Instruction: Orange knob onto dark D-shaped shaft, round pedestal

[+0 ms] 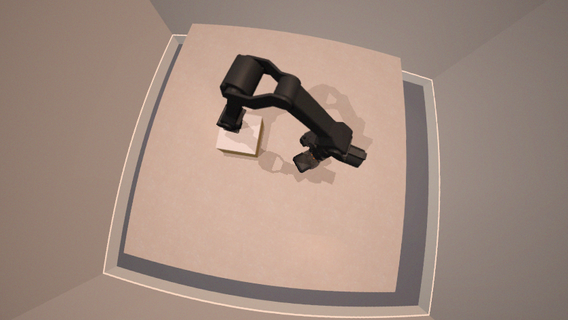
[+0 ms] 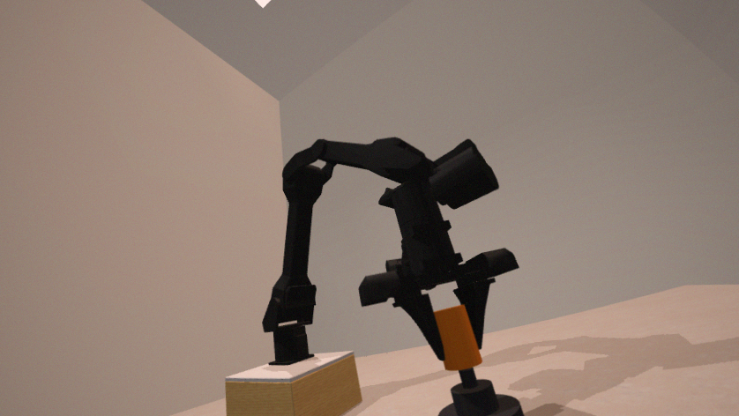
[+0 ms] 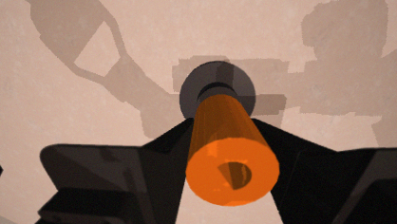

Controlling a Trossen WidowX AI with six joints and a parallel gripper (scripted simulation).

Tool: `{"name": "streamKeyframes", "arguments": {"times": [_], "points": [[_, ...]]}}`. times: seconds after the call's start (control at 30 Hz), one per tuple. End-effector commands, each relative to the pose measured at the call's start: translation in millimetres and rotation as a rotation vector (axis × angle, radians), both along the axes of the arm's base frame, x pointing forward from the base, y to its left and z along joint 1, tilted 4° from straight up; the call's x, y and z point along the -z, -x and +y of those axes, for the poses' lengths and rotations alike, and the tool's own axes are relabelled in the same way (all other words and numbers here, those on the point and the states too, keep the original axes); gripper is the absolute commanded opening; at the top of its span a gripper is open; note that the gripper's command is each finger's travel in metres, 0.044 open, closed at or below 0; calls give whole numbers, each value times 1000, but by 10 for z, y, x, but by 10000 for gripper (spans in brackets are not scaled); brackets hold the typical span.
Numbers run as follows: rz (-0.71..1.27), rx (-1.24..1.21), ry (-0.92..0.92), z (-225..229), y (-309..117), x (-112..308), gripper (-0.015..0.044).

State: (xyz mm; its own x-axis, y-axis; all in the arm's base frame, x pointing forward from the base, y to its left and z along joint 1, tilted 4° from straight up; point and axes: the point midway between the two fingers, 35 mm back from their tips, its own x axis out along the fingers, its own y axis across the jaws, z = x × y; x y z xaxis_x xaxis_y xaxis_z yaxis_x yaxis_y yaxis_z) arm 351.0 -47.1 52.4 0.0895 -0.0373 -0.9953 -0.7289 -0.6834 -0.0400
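The orange knob (image 2: 455, 330) (image 3: 204, 177) is between the two fingers of my gripper (image 2: 459, 352) (image 3: 220, 123), which is shut on it. The knob stands over the round dark pedestal (image 2: 473, 395) (image 3: 190, 90), roughly in line with the shaft and leaning slightly. A length of the dark shaft (image 2: 467, 377) shows between the knob's lower end and the pedestal, so the knob is clear of the pedestal. Whether the shaft's tip is inside the hole is hidden. The wrist view shows the D-shaped hole in the knob's top face, its flat side to the left.
The arm's base stands on a wooden block with a white top (image 1: 248, 145) (image 2: 320, 362), left of the pedestal in the top and exterior views. The pale table top (image 1: 246, 210) has edges on all sides, with a light-rimmed tray-like border around it. Arm shadows cross the table.
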Motion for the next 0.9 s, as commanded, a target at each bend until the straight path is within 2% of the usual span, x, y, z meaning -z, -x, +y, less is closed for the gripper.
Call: {"name": "streamKeyframes", "arguments": {"times": [0.0,0.87], "points": [[-7,-7,3,-7,-49,-19,0],[-6,-32,5,1,4,-6,0]]}}
